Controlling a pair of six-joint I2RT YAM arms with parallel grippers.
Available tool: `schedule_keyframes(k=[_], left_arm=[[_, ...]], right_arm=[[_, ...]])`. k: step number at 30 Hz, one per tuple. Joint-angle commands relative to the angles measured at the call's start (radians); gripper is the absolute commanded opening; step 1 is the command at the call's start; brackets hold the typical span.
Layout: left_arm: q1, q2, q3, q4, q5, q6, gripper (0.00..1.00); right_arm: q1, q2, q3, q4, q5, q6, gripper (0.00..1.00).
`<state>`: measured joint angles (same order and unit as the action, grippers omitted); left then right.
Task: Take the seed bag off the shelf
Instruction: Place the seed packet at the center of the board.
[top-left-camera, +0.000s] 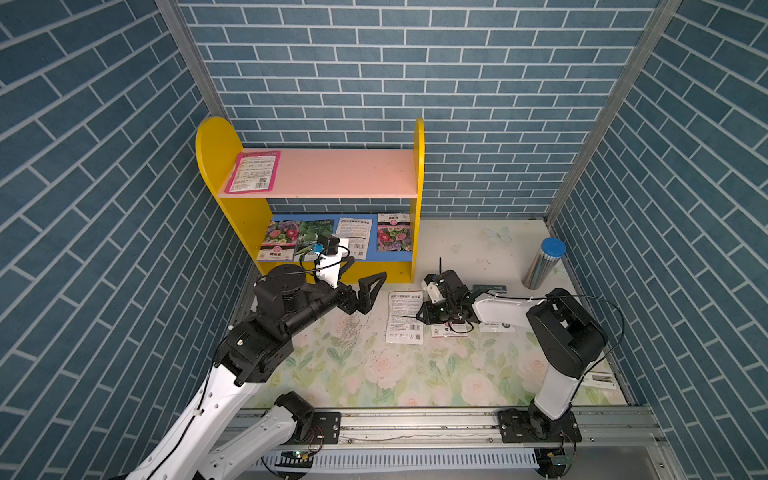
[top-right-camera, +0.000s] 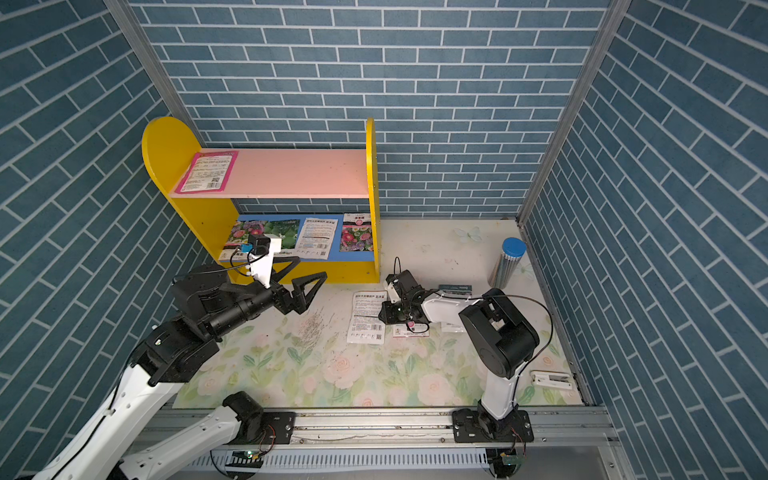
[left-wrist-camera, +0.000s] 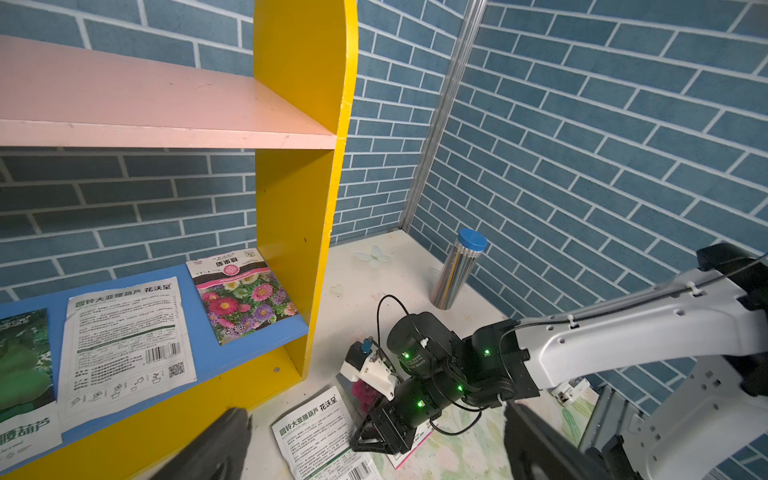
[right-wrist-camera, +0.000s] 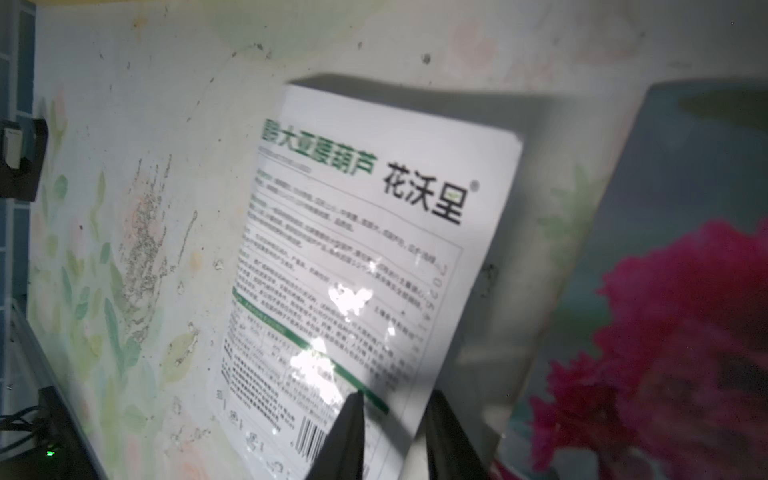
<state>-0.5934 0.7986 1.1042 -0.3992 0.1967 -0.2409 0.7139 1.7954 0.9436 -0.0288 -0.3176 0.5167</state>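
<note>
- While the shelf (top-left-camera: 216, 158), at eleven o'clock, holds five bags (top-left-camera: 253, 171), work remains.
- Left gripper (top-left-camera: 369, 266): wide open, empty.
- Right gripper (right-wrist-camera: 395, 399): slightly parted, seemingly gripping nothing.
- One white seed bag (top-left-camera: 405, 320) lies off-shelf, at the shelf's five o'clock, under it.

The shelf (top-left-camera: 245, 216) stands at the back left of the table (top-left-camera: 374, 374). One seed bag (top-left-camera: 254, 171) lies at the left end of its upper board (top-left-camera: 353, 172). Four bags (top-left-camera: 354, 235) lie in a row on the lower board (top-left-camera: 374, 249). My left claw (top-right-camera: 311, 268) hangs just before that board. Loose bags (top-left-camera: 404, 318) lie on the table before the shelf's right end, my right claw (right-wrist-camera: 395, 395) low over them. A can (top-left-camera: 543, 262) stands at the back right.
</note>
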Motion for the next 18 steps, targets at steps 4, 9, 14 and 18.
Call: schedule_keyframes(k=[4, 9, 14, 18], left_arm=[[-0.002, -0.002, -0.008, 0.002, -0.035, -0.029, 1.0], [-0.002, -0.018, -0.023, 0.037, -0.018, -0.034, 1.0], [-0.003, 0.01, -0.011, 0.033, -0.047, -0.033, 1.0], [-0.003, 0.02, 0.012, 0.034, -0.102, -0.016, 1.0]], right_arm=[[0.001, -0.115, -0.011, -0.008, 0.11, -0.084, 0.5], [0.001, -0.27, -0.053, 0.029, 0.062, -0.161, 0.67], [0.001, -0.427, -0.078, 0.002, 0.01, -0.225, 1.0], [0.001, -0.55, -0.085, -0.043, -0.003, -0.265, 1.0]])
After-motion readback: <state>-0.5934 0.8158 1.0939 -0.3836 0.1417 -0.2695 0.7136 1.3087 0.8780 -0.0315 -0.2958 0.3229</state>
